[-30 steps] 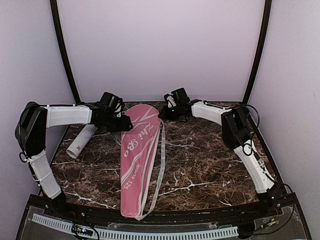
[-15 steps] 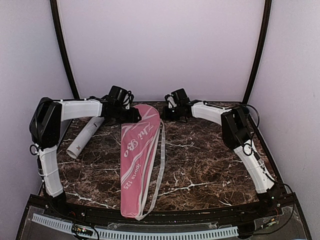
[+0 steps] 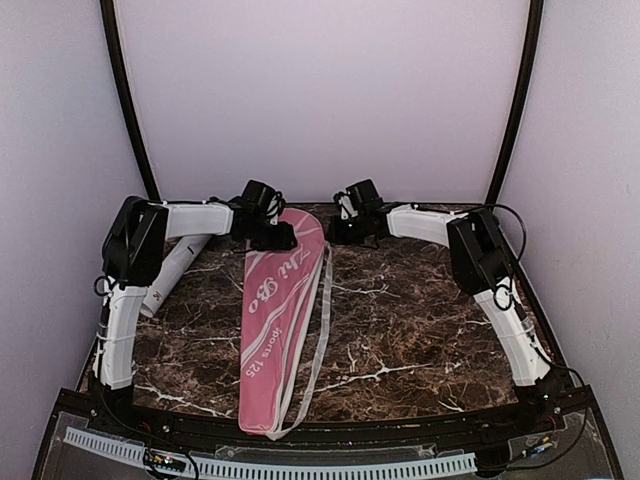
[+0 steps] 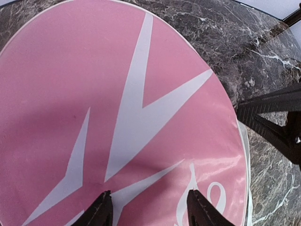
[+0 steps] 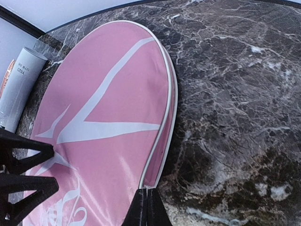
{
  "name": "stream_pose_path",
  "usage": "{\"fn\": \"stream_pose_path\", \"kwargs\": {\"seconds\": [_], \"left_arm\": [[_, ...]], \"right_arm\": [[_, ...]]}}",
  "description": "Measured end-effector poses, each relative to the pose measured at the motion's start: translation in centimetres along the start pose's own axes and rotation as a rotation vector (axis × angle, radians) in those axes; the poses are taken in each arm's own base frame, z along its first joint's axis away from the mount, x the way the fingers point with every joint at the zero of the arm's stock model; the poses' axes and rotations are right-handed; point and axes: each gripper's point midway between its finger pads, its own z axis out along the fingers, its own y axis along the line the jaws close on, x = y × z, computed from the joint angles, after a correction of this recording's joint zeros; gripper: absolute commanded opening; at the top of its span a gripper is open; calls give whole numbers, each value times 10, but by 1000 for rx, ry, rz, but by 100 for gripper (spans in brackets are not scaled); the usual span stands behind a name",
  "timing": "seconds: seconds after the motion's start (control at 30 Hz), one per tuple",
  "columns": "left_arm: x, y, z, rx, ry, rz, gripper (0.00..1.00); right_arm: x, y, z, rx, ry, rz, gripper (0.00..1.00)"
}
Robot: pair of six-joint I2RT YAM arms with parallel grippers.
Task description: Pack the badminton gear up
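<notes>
A pink racket-shaped bag (image 3: 272, 320) lies lengthwise on the dark marble desk (image 3: 420, 320), wide end far. The left tool (image 4: 149, 207), fingers apart and empty, has swung right from the bag's left edge to hover over the bag's head. The right tool (image 5: 146, 209), slightly parted a second ago, now sits closed tight at the bag's right rim
</notes>
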Motion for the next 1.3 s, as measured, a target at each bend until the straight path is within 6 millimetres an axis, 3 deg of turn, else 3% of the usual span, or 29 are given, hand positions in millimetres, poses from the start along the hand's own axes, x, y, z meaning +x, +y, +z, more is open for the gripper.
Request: {"fn": "stream_pose_path", "kwargs": {"seconds": [0.13,0.5,0.8,1.3], "left_arm": [[-12,-1,6,-13,-12,2,55],[-15,5,16,-50,13,-11,53],[-15,6,17,-55,18,-22,50],[-17,9,18,-56,20,-42,47]], "right_arm": [[3,-2,-11,25,4,4,0],[19,-5,-26,33,20,26,0],[29,6,-39,-6,31,19,0],[83,29,-52,-59,112,49,0]]}}
